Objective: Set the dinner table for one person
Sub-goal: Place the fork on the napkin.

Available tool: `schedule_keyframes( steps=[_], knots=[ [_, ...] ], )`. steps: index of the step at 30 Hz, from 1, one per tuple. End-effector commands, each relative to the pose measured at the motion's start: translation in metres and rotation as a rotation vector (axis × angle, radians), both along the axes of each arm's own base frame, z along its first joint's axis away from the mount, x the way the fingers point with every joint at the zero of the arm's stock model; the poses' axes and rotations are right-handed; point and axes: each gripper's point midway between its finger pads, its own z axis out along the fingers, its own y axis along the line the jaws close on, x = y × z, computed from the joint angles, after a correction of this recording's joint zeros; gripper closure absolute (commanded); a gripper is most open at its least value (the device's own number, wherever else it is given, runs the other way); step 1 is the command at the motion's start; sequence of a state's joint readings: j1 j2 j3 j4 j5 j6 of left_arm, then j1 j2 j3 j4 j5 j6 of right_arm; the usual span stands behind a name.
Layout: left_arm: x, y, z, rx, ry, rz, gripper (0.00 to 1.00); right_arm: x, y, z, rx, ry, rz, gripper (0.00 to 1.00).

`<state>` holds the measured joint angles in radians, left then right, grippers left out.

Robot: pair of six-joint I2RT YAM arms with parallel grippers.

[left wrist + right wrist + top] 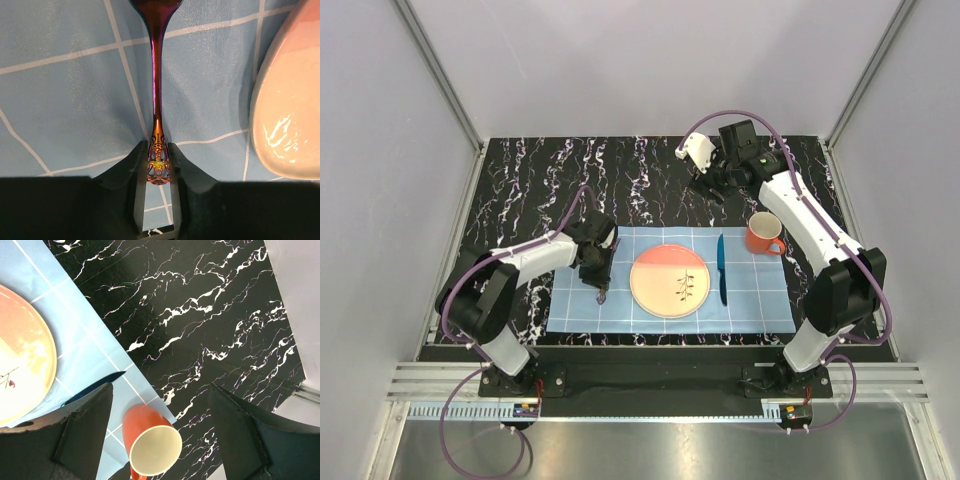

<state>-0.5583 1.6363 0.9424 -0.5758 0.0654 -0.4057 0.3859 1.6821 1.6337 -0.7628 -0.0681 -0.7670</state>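
Observation:
The black marble-streaked dinner table (pixel 550 170) carries a light-blue checked mat (pixel 760 305). On the mat lie a pink plate (pixel 670 281), a blue knife (pixel 722 268) to its right and an orange mug (pixel 763 233) at the far right corner. My left gripper (pixel 598 274) is over the mat left of the plate, shut on the ornate handle end of an iridescent purple utensil (pixel 157 75), which points away over the mat; its head is cut off. My right gripper (pixel 705 188) is open and empty above the bare table, behind the mug (pixel 152 445).
Grey walls and metal frame posts (pixel 440 70) enclose the table on the left, back and right. The plate rim (pixel 280 115) is close to the right of the left gripper (pixel 157 150). The knife tip (pixel 100 385) and plate (pixel 20 370) show in the right wrist view.

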Motion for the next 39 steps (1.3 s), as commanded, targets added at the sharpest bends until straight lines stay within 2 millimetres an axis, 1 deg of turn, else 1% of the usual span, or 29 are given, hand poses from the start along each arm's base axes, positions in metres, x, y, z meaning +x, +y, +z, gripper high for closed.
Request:
schedule_keyframes(
  steps=[1, 3, 6, 7, 8, 13, 14, 22, 31, 39],
  knots=[
    [0.014, -0.014, 0.012, -0.047, -0.045, 0.002, 0.71, 0.001, 0.004, 0.027, 0.017, -0.085, 0.009, 0.16],
    [0.016, -0.013, 0.011, -0.039, -0.046, 0.006, 0.68, 0.001, 0.004, 0.027, 0.018, -0.086, 0.011, 0.16],
    [0.016, -0.013, 0.010, -0.036, -0.039, 0.006, 0.67, 0.001, 0.004, 0.028, 0.015, -0.091, 0.010, 0.16],
    [0.016, -0.013, 0.010, -0.036, -0.036, 0.004, 0.63, 0.001, 0.003, 0.027, 0.012, -0.090, 0.008, 0.16],
    [0.017, -0.014, 0.010, -0.036, -0.036, 0.004, 0.62, 0.000, 0.003, 0.027, 0.010, -0.091, 0.008, 0.16],
    [0.021, -0.019, 0.014, -0.049, -0.037, 0.002, 0.61, 0.001, 0.002, 0.026, 0.000, -0.094, 0.010, 0.16],
    [0.021, -0.019, 0.014, -0.051, -0.035, 0.001, 0.59, 0.000, 0.001, 0.027, 0.001, -0.095, 0.010, 0.16],
    [0.022, -0.023, 0.015, -0.061, -0.032, -0.004, 0.59, -0.001, 0.000, 0.025, -0.005, -0.094, 0.010, 0.16],
    [0.022, -0.024, 0.016, -0.066, -0.030, 0.002, 0.59, 0.001, 0.000, 0.027, -0.002, -0.101, 0.008, 0.16],
    [0.027, -0.026, 0.021, -0.071, -0.042, 0.004, 0.59, 0.001, 0.001, 0.027, 0.000, -0.101, 0.010, 0.16]
  ],
)
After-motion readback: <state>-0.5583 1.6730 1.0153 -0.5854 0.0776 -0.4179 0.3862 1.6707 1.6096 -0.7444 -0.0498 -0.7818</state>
